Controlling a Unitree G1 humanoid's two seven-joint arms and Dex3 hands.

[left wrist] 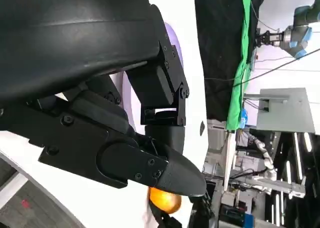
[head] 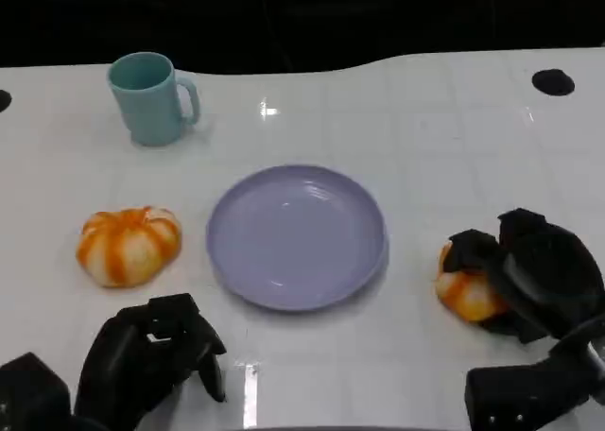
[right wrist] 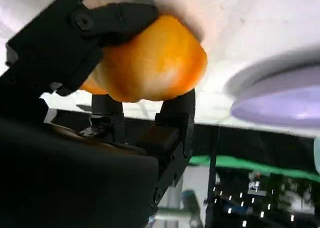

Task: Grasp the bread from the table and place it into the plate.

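Nearest the robot, left hand (head: 151,360): held above the white table (head: 435,138) at its near edge, fingers curled inward around nothing; it is just short of the striped bread and apart from it.
Right hand (head: 529,275): wraps an orange bread roll (head: 465,294) at the table's right side; the right wrist view shows black fingers (right wrist: 107,15) pressed on 1 face of the roll and others on the opposite face.
Bread roll position: on or just above the table surface, I cannot tell which; right of the plate, outside its rim.
Striped bread (head: 128,245): orange and white, sitting on the table left of the plate, untouched.
Plate (head: 297,234): lavender, at table centre, nothing on it.
Mug (head: 148,97): pale teal, upright, far left, handle pointing right.
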